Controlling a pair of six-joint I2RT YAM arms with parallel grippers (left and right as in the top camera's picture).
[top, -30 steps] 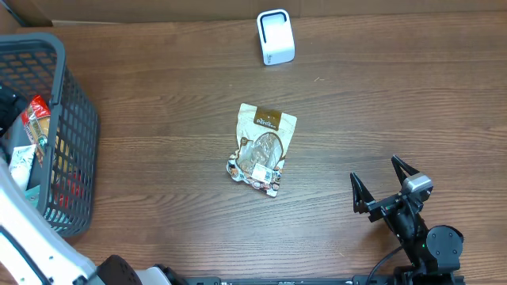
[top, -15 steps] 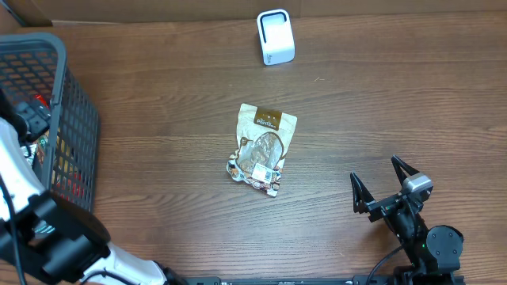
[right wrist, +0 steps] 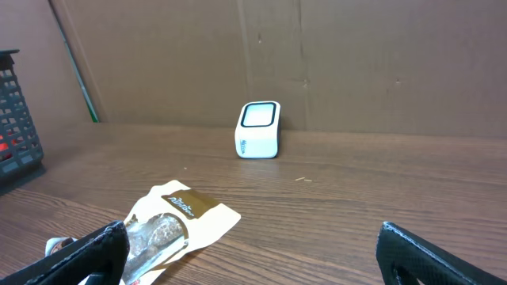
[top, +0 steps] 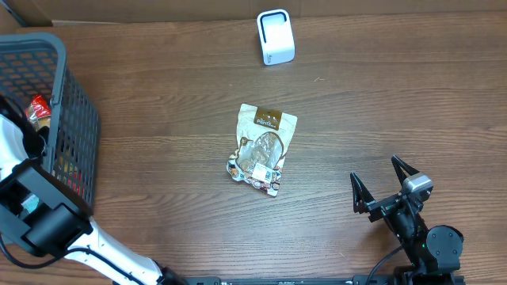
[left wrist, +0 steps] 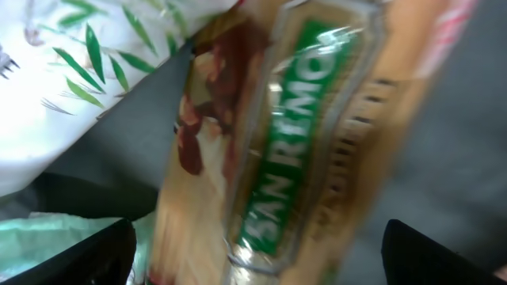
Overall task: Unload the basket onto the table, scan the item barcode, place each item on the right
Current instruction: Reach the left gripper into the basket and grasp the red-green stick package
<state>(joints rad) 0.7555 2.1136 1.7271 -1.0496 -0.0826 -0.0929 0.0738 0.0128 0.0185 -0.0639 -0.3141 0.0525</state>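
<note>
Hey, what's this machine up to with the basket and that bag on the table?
The left gripper is open down in the basket, poised over a San Remo packet but not gripping it. A brown snack pouch lies in the middle of the table, and the white scanner stands at its far edge. The right gripper sits open near the front, holding nothing.

What's here, counted
One basket (top: 75, 134) holding at least three packets (left wrist: 293, 142), one snack bag (top: 263, 149), one white scanner (top: 276, 37), and two robot arms, left (top: 43, 218) and right (top: 412, 214).
</note>
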